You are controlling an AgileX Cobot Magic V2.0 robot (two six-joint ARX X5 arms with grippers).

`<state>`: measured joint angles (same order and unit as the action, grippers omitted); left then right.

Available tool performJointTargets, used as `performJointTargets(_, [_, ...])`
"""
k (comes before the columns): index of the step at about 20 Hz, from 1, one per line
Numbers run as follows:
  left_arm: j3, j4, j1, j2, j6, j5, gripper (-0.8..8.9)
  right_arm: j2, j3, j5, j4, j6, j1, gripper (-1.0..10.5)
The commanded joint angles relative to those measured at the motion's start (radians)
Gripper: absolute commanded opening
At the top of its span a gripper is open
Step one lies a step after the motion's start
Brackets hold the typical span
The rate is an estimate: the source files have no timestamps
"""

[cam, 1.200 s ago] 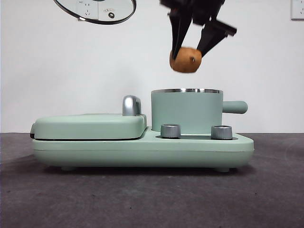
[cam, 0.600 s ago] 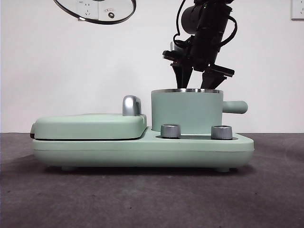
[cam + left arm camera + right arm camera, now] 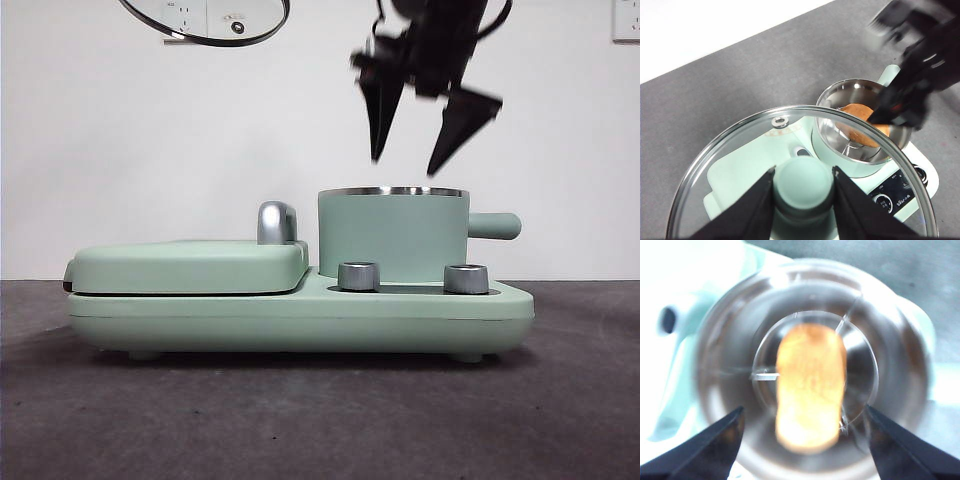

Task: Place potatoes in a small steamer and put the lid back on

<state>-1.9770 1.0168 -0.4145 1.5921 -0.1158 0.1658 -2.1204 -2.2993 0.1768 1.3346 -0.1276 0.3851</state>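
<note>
My right gripper hung just above the steamer, jaws spread wide and holding nothing. In the right wrist view the potato lay lengthwise on the steel bottom of the steamer, between my two jaw tips and clear of both; that view was blurred. The left wrist view showed the same potato inside the steamer, partly hidden by the right gripper.

My left gripper was clamped on the green knob of the lid, one jaw on each side of it. The lid was held high, well up and to one side of the steamer, tilted, its steel rim showing at the top edge of the front view.

The steamer stood upright on the green cooker base, beside the closed griddle, its stubby handle pointing away from the griddle. The base rested on the dark tabletop
</note>
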Motion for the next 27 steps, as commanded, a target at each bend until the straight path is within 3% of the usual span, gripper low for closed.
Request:
performJointTargets(1, [-0.024,-0.039,-0.007,0.018,0.002,0.008,0.53,0.082,-0.029,-0.066,0.084,0.014,0.005,3.7])
performJointTargets(4, [-0.024,-0.054,-0.014,0.044,0.005,0.011,0.53,0.228,0.060,-0.086,0.085,0.033,0.004,3.7])
performJointTargets(9, [-0.024,-0.096,-0.051,0.105,0.020,0.028,0.53,0.607,0.433,-0.186,0.074,0.043,0.002,3.7])
performJointTargets(13, [-0.024,-0.138,-0.089,0.153,0.023,0.042,0.53,0.851,0.676,-0.173,-0.059,0.038,0.009,3.7])
performJointTargets(21, [-0.024,-0.335,-0.207,0.320,0.007,0.042,0.53,1.378,1.183,-0.121,-0.325,-0.075,0.097,3.7])
performJointTargets(27, [-0.024,-0.468,-0.227,0.425,0.000,0.042,0.53,1.595,1.402,-0.090,-0.405,-0.161,0.143,3.7])
